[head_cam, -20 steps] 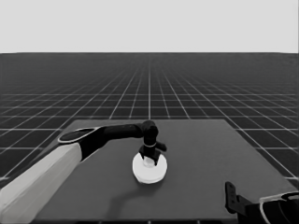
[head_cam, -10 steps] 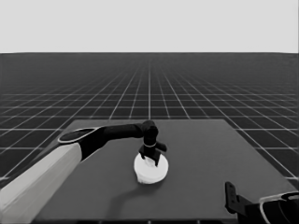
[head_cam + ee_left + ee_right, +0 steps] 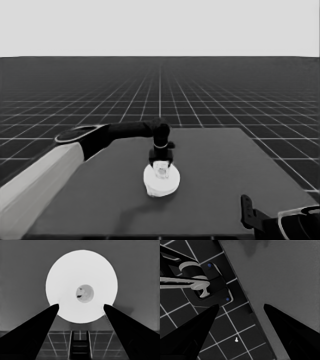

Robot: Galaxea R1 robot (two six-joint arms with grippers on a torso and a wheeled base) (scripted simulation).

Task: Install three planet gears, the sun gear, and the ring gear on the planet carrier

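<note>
The left pincer [image 3: 80, 305] is over the middle of the bench [image 3: 225, 165]. It points down at the larger round part [image 3: 81, 277]. Its two fingers [image 3: 37, 327] are spread wide open. The tips hang above the part, well inside its rim, one on each side of the middle hole. They do not look like they are squeezing it.

The larger round part lies flat on the bench. It looks hard and smooth, so I think it will not bend, but it could slip. It is wide, so the best place to hold it is by the raised piece in its middle, on two opposite sides. The hole in the middle looks too small for a finger.

This part works like a lid. No gears can be seen on the bench, so they may be under it. Something pale shows inside the hole, but I cannot tell what. I cannot make out the smaller round part.

The right pincer [image 3: 240, 305] waits by the near right corner of the bench, open and empty. Below it, a tiny white piece [image 3: 236, 340] lies on the floor [image 3: 222, 325].
</note>
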